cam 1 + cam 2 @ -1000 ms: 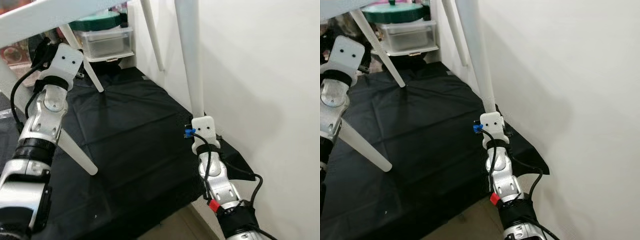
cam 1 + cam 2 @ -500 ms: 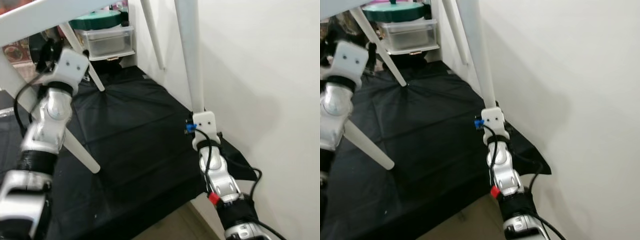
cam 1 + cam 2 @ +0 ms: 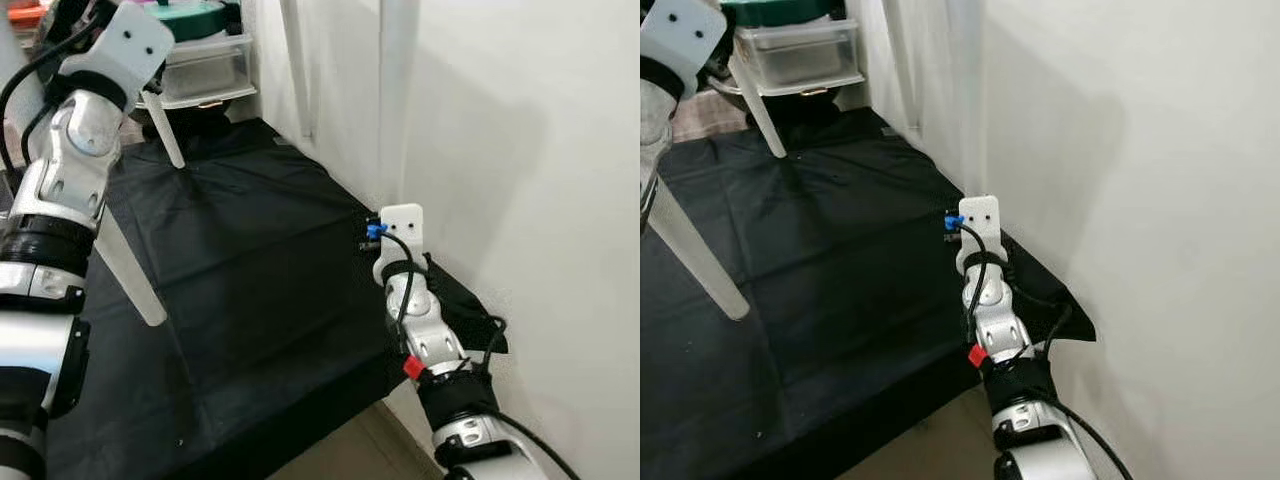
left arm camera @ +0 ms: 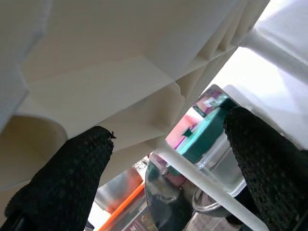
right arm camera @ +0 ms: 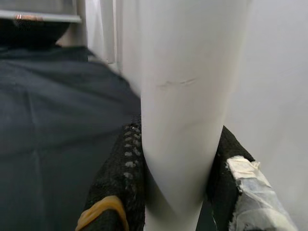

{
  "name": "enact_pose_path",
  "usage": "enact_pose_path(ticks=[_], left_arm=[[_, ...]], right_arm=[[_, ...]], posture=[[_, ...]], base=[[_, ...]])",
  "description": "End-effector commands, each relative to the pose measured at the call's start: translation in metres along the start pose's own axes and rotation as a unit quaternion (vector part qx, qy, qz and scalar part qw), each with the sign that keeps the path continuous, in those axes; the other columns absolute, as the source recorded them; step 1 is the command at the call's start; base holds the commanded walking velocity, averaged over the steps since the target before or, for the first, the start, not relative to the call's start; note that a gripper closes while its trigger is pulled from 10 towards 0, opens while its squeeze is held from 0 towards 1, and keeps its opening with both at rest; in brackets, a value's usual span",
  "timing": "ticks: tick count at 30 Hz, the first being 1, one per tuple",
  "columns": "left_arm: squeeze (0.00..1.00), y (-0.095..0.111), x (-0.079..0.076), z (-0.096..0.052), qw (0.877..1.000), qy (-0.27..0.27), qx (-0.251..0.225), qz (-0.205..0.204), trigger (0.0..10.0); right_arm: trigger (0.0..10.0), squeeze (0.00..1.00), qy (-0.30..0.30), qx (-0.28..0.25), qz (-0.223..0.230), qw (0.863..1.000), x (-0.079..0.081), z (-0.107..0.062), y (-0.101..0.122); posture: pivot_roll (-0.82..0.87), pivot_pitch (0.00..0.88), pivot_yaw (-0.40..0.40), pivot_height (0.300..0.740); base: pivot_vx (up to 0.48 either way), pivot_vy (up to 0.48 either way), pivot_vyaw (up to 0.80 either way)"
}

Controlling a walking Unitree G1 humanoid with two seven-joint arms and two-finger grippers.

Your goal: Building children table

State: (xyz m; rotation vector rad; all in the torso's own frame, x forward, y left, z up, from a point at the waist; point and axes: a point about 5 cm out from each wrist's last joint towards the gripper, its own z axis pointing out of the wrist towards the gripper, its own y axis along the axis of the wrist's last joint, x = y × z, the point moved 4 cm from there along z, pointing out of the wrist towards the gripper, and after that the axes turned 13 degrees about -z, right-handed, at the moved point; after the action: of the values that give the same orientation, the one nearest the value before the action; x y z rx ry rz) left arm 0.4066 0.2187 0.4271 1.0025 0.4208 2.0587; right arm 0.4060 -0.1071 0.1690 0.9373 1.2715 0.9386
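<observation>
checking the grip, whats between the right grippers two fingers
A white table leg, clamped between the right gripper's black fingers, in the right wrist view.

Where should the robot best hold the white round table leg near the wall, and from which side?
Probably low on the white round table leg, near its tapered foot, level, from the front. The right end effector already clamps there; the slim, smooth shaft fits between both fingers.

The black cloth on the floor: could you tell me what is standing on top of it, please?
On the black cloth stand white table legs; the right end effector grips another by the wall. What lies beneath the cloth is covered.
</observation>
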Motion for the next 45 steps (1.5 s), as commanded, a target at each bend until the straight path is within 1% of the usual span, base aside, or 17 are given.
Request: enact_pose_path(ticks=[1,4,5,6,7,8,9,10,11,12,14,22,26,27,28,36,45], left_arm=[[0.0,0.064,0.066,0.013,0.989,0.102,-0.111,0.002,10.0],[0.0,0.036,0.036,0.01,0.996,0.052,-0.053,-0.046,10.0],[0.0,0.036,0.036,0.01,0.996,0.052,-0.053,-0.046,10.0],[0.0,0.012,0.006,-0.004,0.997,0.019,-0.016,-0.076,10.0],[0.0,-0.003,-0.014,-0.016,0.995,-0.001,0.008,-0.096,10.0],[0.0,-0.018,-0.036,-0.033,0.993,-0.022,0.03,-0.114,10.0],[0.0,-0.018,-0.036,-0.033,0.993,-0.022,0.03,-0.114,10.0],[0.0,-0.034,-0.057,-0.052,0.99,-0.038,0.055,-0.122,10.0],[0.0,-0.034,-0.057,-0.052,0.99,-0.038,0.055,-0.122,10.0],[0.0,-0.063,-0.094,-0.092,0.978,-0.052,0.118,-0.167,10.0],[0.0,-0.075,-0.12,-0.121,0.963,-0.065,0.158,-0.206,10.0],[0.0,-0.083,-0.152,-0.167,0.944,-0.104,0.203,-0.239,10.0],[0.0,-0.08,-0.15,-0.17,0.948,-0.112,0.195,-0.227,10.0],[0.0,-0.081,-0.148,-0.169,0.946,-0.106,0.2,-0.231,10.0],[0.0,-0.079,-0.145,-0.167,0.946,-0.102,0.201,-0.234,10.0],[0.0,-0.068,-0.147,-0.169,0.942,-0.099,0.2,-0.25,10.0],[0.0,-0.06,-0.163,-0.188,0.934,-0.122,0.214,-0.259,10.0]], right_arm=[[0.0,0.0,-0.011,0.066,-0.016,0.998,-0.006,-0.007,-0.036],[0.0,0.0,-0.01,0.005,-0.031,0.999,-0.003,-0.009,-0.016],[0.0,0.0,-0.01,0.005,-0.031,0.999,-0.003,-0.009,-0.016],[0.0,0.0,-0.006,-0.023,-0.045,0.999,-0.001,-0.01,-0.007],[2.7,0.0,-0.004,-0.04,-0.054,0.998,-0.001,-0.01,-0.001],[2.7,0.0,0.008,-0.059,-0.053,0.997,0.003,-0.011,0.005],[2.7,0.0,0.008,-0.059,-0.053,0.997,0.003,-0.011,0.005],[10.0,0.0,0.019,-0.07,-0.059,0.996,0.006,-0.012,0.009],[10.0,0.0,0.019,-0.07,-0.059,0.996,0.006,-0.012,0.009],[10.0,0.0,0.034,-0.075,-0.044,0.996,0.009,-0.014,0.012],[10.0,0.0,0.035,-0.068,-0.031,0.997,0.009,-0.013,0.011],[10.0,0.0,0.047,-0.041,-0.013,0.998,0.006,-0.006,0.006],[10.0,0.0,0.044,-0.033,0.004,0.998,0.003,-0.005,0.005],[10.0,0.28,0.048,-0.028,-0.004,0.998,0.004,-0.004,0.003],[10.0,0.0,0.051,-0.015,-0.015,0.998,0.005,-0.003,-0.003],[10.0,0.0,0.058,0.006,0.002,0.998,0.009,-0.003,-0.012],[10.0,0.0,0.073,0.048,0.077,0.993,0.021,0.002,-0.026]], posture=[[0.13,0.016,-0.024,0.74],[0.13,0.015,-0.018,0.74],[0.13,0.015,-0.018,0.74],[0.13,0.019,-0.019,0.74],[0.12,0.021,-0.019,0.74],[0.11,0.017,-0.017,0.74],[0.11,0.017,-0.017,0.74],[0.11,0.02,-0.021,0.74],[0.11,0.02,-0.021,0.74],[0.1,0.022,-0.019,0.74],[0.1,0.023,-0.024,0.74],[0.09,0.026,-0.032,0.74],[0.09,0.027,-0.029,0.74],[0.1,0.025,-0.031,0.74],[0.1,0.027,-0.026,0.74],[0.1,0.023,-0.024,0.74],[0.11,0.015,-0.031,0.74]], base=[[0.0,0.0,0.0],[0.0,0.0,0.0],[0.0,0.0,0.0],[0.0,0.0,0.0],[0.0,0.0,0.0],[0.0,0.0,0.0],[0.0,0.0,0.0],[0.0,0.0,0.0],[0.0,0.0,0.0],[0.0,0.0,0.0],[0.0,0.0,0.0],[0.0,0.0,0.0],[0.0,0.0,0.0],[0.0,0.0,0.0],[0.0,0.0,0.0],[0.0,0.0,0.0],[0.0,0.0,0.0]])
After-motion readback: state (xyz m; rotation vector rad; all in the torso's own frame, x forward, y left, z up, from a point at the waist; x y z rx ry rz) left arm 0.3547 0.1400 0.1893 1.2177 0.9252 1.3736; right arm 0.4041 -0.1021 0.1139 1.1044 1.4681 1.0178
